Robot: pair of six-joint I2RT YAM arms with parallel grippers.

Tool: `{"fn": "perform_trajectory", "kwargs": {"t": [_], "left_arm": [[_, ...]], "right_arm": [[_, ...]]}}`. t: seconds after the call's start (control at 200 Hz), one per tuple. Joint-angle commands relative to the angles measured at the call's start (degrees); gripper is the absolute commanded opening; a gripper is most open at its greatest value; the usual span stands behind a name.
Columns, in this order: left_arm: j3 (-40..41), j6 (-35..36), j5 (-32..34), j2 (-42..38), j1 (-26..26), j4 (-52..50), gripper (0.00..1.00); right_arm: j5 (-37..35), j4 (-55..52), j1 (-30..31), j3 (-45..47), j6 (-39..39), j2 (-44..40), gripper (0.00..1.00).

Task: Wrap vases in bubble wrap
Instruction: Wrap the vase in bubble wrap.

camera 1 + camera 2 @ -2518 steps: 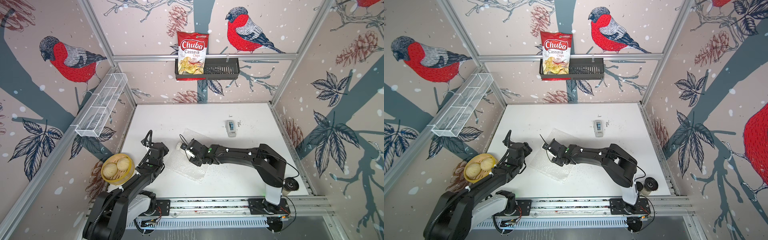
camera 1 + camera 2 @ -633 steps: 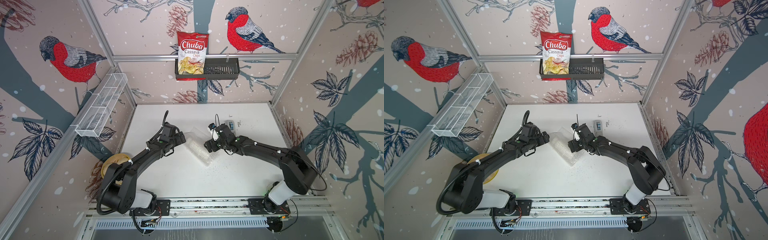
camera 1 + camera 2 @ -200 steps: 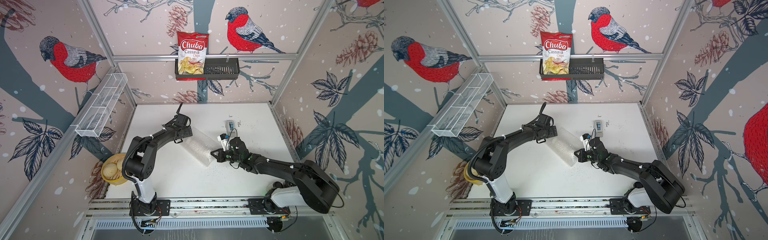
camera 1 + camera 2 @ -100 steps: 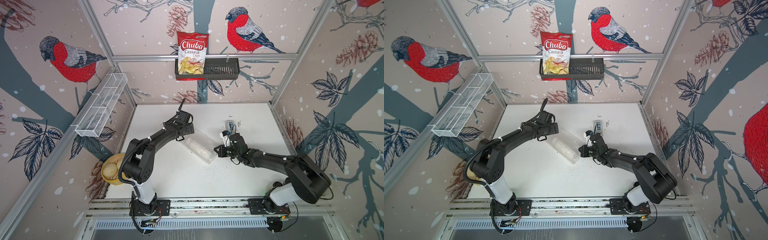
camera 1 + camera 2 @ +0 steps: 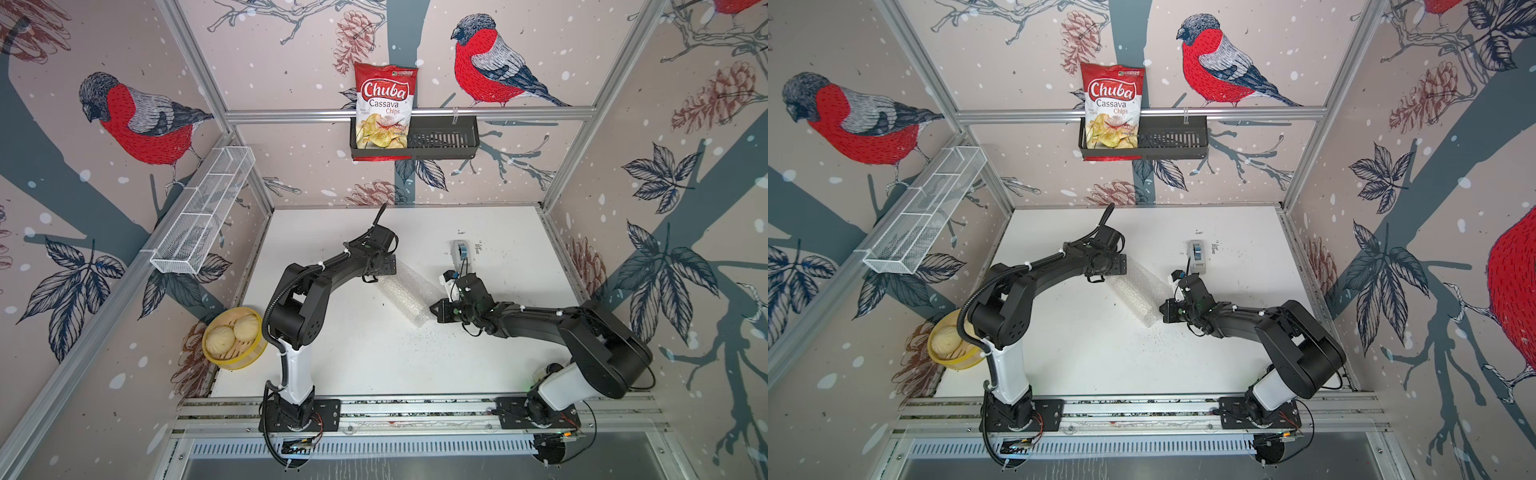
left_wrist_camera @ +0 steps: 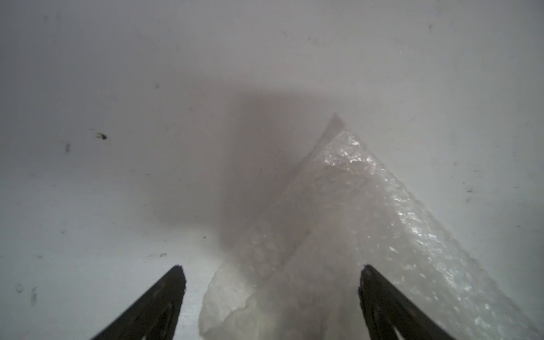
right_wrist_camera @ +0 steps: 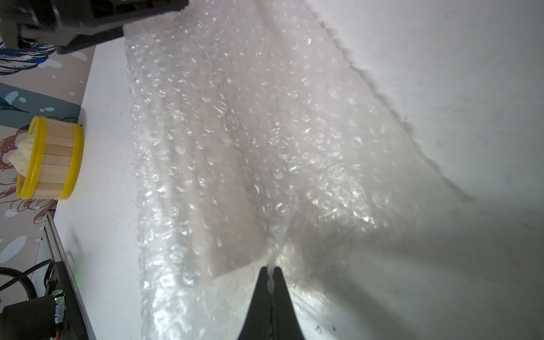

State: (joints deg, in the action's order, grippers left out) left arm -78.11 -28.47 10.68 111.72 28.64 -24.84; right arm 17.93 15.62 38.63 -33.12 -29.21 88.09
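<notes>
The bubble wrap lies rolled in a tube at the middle of the bench. My right claw is pinched tight on its edge at one end; my left claw stands spread wide astride the other.

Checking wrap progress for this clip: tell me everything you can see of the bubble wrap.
The bubble wrap is a clear, whitish plastic sheet of small bubbles, rolled into a loose tube that lies diagonally on the white table. The right tool is shut, pinching an edge at one end. The left tool stands open astride the opposite end. What is inside cannot be told.
</notes>
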Motion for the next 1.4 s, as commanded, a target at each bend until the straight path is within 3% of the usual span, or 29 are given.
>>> {"fn": "perform_trajectory", "kwargs": {"t": [0.0,0.175,0.29,0.425,0.485,0.55,0.63,0.731,0.891,1.396], "left_arm": [[-0.22,1.1,1.2,0.68,-0.04,-1.44,0.93],[1.77,0.31,3.39,-0.03,0.01,-1.58,0.92],[3.29,-0.35,3.8,-1.11,-0.01,-0.74,0.92],[3.36,-0.86,3.46,-1.07,0.01,-0.62,0.92],[3.34,-0.97,3.3,-0.98,0.01,-0.56,0.92],[3.4,-1.06,3.25,-0.98,0.01,-0.48,0.92],[3.44,-1.24,3.3,-0.98,0.01,-0.39,0.92],[3.31,-1.41,3.51,-0.68,0.0,-0.6,0.92],[3.1,-1.67,2.97,-0.71,-0.01,-0.57,0.92],[2.1,-1.76,3.0,-0.28,0.01,-1.18,0.92]], "right_arm": [[-1.75,-2.25,1.01,-1.86,2.59,-0.35,0.07],[-5.83,-6.25,2.91,-4.46,4.27,-0.44,0.21],[-11.86,-9.73,3.56,-5.1,4.56,-3.71,0.62],[-23.27,-14.35,5.91,-6.24,5.48,-10.14,0.94],[-28.7,-15.29,8.84,-7.43,7.37,-12.91,1.0],[-31.42,-14.22,12.69,-8.62,11.04,-14.55,1.0],[-29.77,-11.28,15.59,-9.87,15.54,-13.46,1.0],[-27.65,-9.14,17.4,-12.32,20.88,-7.75,1.0],[-30.91,-10.6,20.43,-18.72,27.56,1.57,1.0],[-28.92,-11.57,20.54,-24.71,29.48,14.35,1.0]]}}
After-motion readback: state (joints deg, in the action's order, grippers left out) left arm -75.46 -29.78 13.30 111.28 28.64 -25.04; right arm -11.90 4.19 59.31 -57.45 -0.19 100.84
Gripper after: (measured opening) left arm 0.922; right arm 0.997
